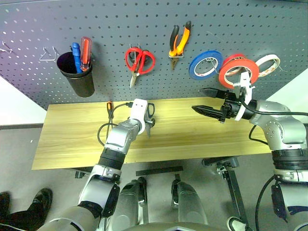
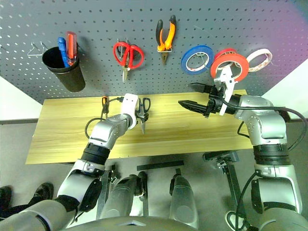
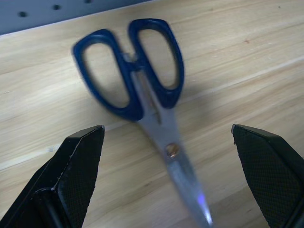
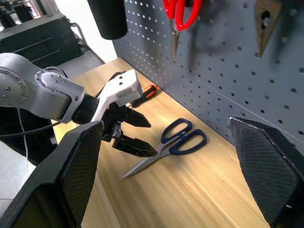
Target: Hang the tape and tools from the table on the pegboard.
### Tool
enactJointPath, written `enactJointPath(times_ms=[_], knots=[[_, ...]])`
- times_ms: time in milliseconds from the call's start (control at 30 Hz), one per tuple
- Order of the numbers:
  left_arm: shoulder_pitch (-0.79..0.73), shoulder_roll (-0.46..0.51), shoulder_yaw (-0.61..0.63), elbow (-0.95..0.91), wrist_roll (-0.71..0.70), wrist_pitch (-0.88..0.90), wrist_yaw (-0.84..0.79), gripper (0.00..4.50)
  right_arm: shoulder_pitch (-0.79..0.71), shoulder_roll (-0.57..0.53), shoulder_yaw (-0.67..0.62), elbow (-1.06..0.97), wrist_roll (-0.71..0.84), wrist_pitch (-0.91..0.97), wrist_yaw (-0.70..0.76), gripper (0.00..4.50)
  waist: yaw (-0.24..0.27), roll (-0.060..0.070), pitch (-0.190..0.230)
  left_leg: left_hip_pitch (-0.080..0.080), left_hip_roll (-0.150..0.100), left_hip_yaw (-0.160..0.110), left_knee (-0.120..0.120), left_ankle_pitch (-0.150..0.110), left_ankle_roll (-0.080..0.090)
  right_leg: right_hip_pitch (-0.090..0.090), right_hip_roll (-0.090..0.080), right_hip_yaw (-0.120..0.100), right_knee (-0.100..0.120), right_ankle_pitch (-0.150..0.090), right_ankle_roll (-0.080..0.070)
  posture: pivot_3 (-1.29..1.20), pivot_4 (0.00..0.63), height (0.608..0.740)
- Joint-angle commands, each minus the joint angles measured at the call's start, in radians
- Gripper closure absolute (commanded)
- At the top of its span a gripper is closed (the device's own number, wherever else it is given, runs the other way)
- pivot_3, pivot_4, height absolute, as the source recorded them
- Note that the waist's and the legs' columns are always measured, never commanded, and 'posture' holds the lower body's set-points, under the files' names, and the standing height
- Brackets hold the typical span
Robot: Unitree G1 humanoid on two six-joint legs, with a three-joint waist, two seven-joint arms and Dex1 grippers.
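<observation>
The table (image 1: 192,139) is a long plank top of pale wood with fine straight grain. On it, near the back edge, lie the scissors (image 3: 142,95): two smooth oval dark-blue loops and bright steel blades joined by a brassy rivet, flat on the wood, tips pointing away from the pegboard (image 1: 144,29). The left gripper (image 4: 135,133) hangs just over them, its black textured fingers (image 3: 78,166) spread wide to either side of the blades, grasping nothing. Just beside it lies the slim screwdriver (image 1: 109,109), orange-and-black handle toward the board.

The pegboard is a dark grey sheet dotted with rows of small holes. On its wire hooks hang the pliers (image 1: 179,41) with curved orange-and-black grips and the wide orange-red tape (image 1: 238,72), a glossy ring.

The right gripper (image 1: 208,101) sits above the table in front of the tape, fingers apart and empty
</observation>
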Motion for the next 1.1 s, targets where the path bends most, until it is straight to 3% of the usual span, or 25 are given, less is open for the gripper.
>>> enactJointPath(times_ms=[33,267,1100], knots=[[-0.042,-0.018,0.013,0.039,0.034,0.022,0.049,0.00,-0.001,-0.001,-0.028,-0.013,-0.002,-0.020,-0.007,0.08,-0.002,0.000,0.000,0.000,0.000,0.000,0.000,0.000,0.000,0.000,0.000,0.000,0.000,0.000,0.000,-0.28,0.262,0.740],[-0.069,-0.065,0.084,0.077,0.003,0.114,0.072,0.00,0.014,-0.010,-0.036,-0.030,-0.003,-0.013,-0.020,0.08,-0.015,0.000,0.000,0.000,0.000,0.000,0.000,0.000,0.001,0.000,0.000,0.000,0.000,0.000,0.000,-0.30,0.275,0.740],[-0.205,-0.096,0.136,0.404,0.058,0.040,0.165,0.00,0.086,-0.026,-0.089,-0.160,0.025,0.055,-0.094,0.08,-0.029,0.000,0.001,0.001,0.000,0.002,0.000,-0.002,0.003,-0.001,-0.002,0.000,0.000,0.000,0.000,-0.37,0.314,0.740]])
